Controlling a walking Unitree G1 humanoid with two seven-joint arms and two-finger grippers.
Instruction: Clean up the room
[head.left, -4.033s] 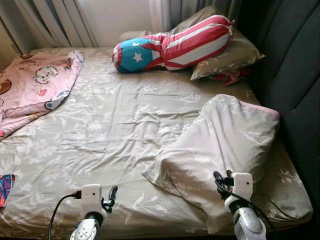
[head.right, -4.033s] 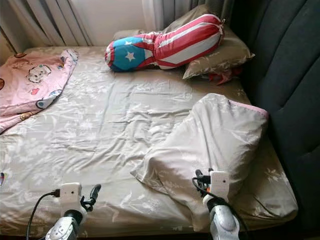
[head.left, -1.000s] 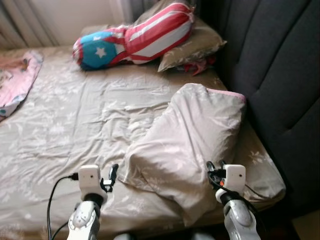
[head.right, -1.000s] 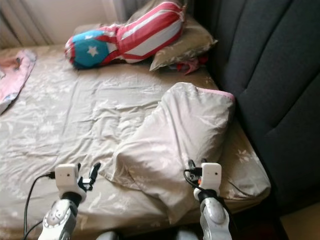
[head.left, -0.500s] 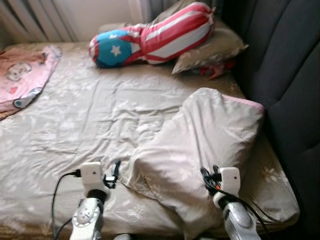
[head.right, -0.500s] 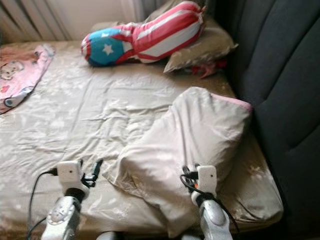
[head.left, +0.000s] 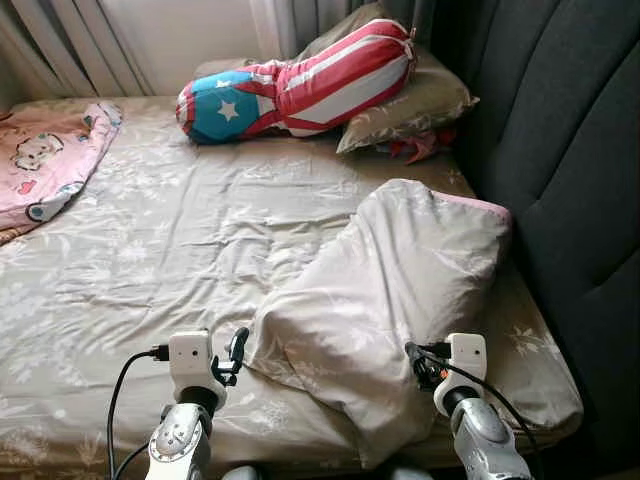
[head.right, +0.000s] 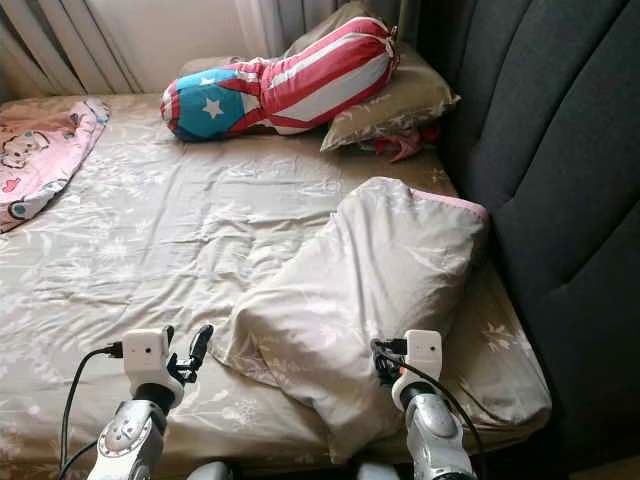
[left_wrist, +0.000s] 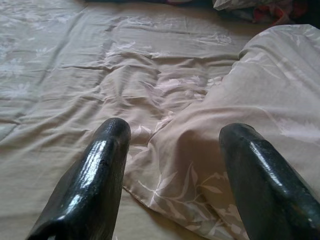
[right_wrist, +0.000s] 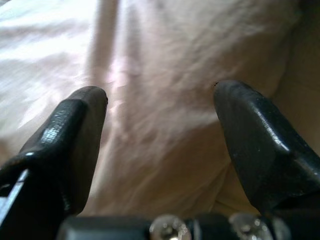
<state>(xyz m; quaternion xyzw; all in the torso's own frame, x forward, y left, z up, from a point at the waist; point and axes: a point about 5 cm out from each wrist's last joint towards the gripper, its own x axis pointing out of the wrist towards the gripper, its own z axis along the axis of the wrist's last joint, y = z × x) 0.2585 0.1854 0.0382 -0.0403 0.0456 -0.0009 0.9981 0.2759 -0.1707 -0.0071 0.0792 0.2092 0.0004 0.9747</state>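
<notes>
A beige floral pillow (head.left: 390, 290) lies askew on the bed's right side, its pink-edged end toward the dark headboard. My left gripper (head.left: 236, 352) hovers open just off the pillow's near left corner, which lies on the sheet beyond its fingers (left_wrist: 100, 170) in the left wrist view. My right gripper (head.left: 415, 362) is open over the pillow's near right part, and the pillow cloth (right_wrist: 160, 100) lies between its fingers (right_wrist: 260, 145). A red, white and blue star bolster (head.left: 300, 85) rests at the far end against another beige pillow (head.left: 410, 105).
The beige sheet on the mattress (head.left: 150, 260) is wrinkled. A pink cartoon blanket (head.left: 45, 160) lies at the far left. A red cloth (head.left: 420, 148) pokes out under the far pillow. The dark padded headboard (head.left: 560, 150) runs along the right; curtains (head.left: 60, 45) hang behind.
The camera has swung a little, shifting the whole scene. Both grippers stay low at the bed's near edge by the pillow, still open.
</notes>
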